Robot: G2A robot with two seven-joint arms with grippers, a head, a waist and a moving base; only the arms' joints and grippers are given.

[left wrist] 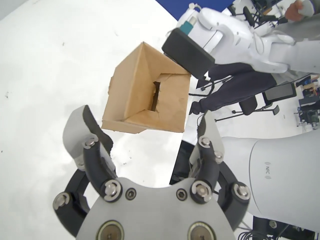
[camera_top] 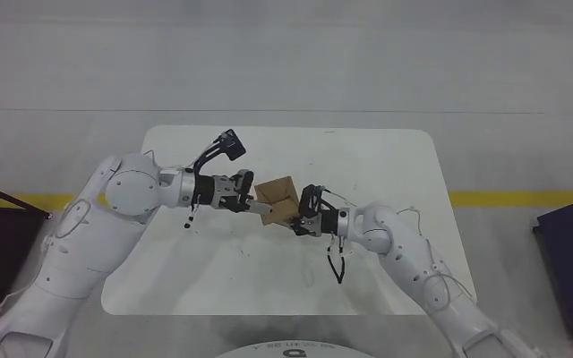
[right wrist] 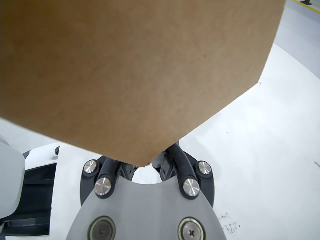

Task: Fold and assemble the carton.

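The brown cardboard carton (camera_top: 277,199) hangs tilted just above the middle of the white rounded table (camera_top: 376,161), between the two grippers. The right gripper (camera_top: 302,220) has it by one lower corner. In the right wrist view that corner dips in between the finger links, and the fingertips are hidden behind the board, so the grip looks clenched on the cardboard rather than plainly seen to be.

The carton's open mouth faces the left gripper (left wrist: 146,116). In the left wrist view its inner walls meet in folded creases, and the flaps at the far end leave a narrow dark slit between them. The near edge is ragged.

The left gripper is spread wide and grasps nothing. Its two dark-padded fingers (left wrist: 87,123) stand on either side of the carton's near edge, close to it but clear of the board
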